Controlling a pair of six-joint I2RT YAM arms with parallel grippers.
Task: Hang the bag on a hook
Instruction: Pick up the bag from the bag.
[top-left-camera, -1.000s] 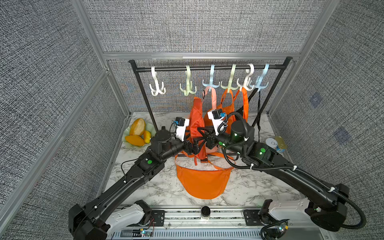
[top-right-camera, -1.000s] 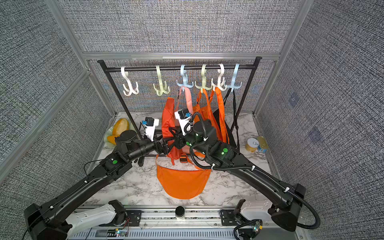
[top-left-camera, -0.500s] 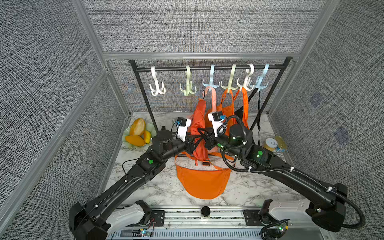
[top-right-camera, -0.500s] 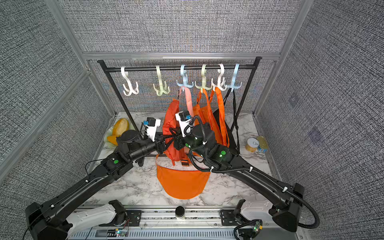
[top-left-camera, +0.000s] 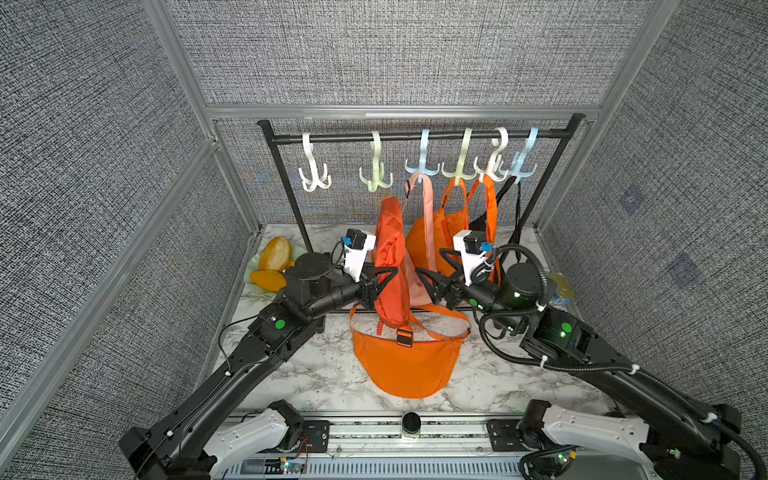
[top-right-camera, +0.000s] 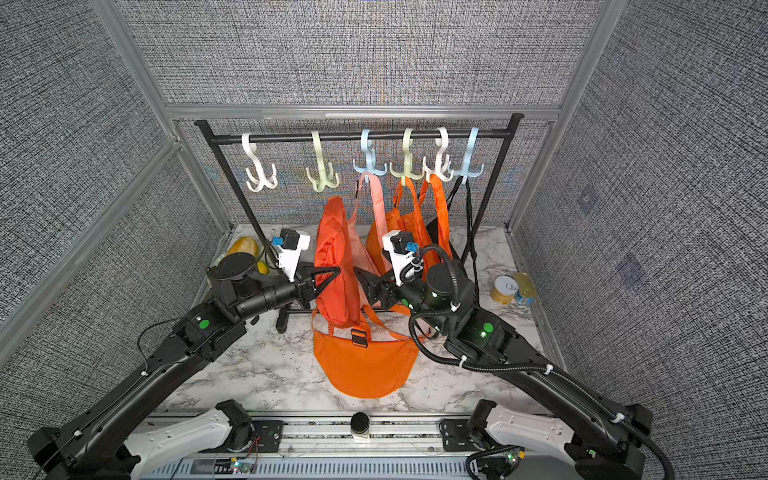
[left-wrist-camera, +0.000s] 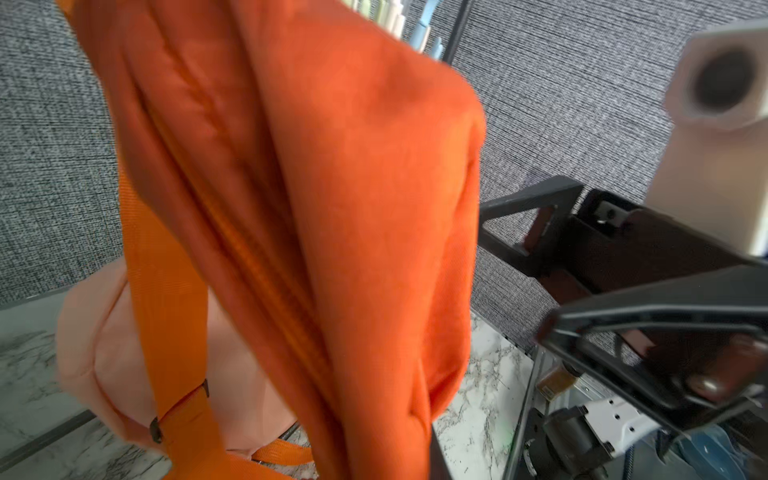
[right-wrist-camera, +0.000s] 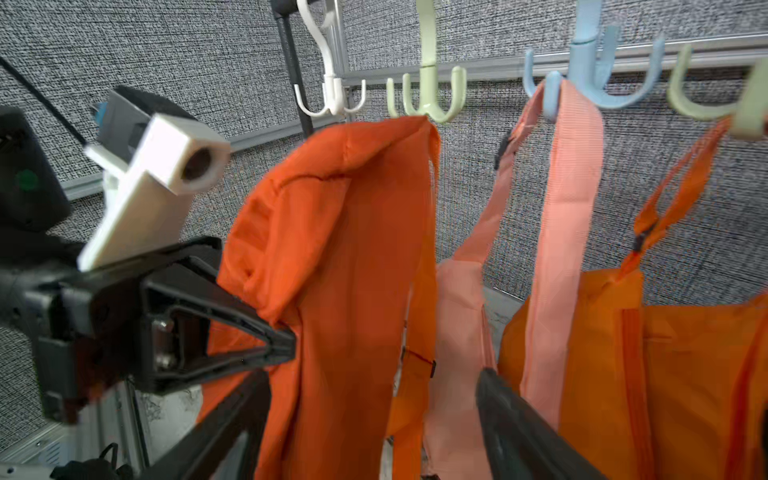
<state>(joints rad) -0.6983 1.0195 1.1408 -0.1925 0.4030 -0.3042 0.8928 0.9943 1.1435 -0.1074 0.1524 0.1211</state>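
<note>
While only the left gripper (top-left-camera: 390, 275) pinches the orange sling bag (top-left-camera: 390, 232), upright at mid-frame below the green hook (top-left-camera: 376, 176), the right gripper (top-left-camera: 424, 284) gapes wide; the slack fabric could slip free.

Orange on grey weave, from my remote seat
Mid-frame I see a bright orange bag (top-left-camera: 390, 257), a pale pink bag (top-left-camera: 426, 203) behind it, a white hook (top-left-camera: 308, 153), pale green hook (top-left-camera: 376, 158) and light blue hook (top-left-camera: 424, 149) on a black rail (top-left-camera: 345, 138), a white, grey-veined marble tabletop (top-left-camera: 316, 374) and speckled grey woven walls (top-left-camera: 374, 50)
</note>
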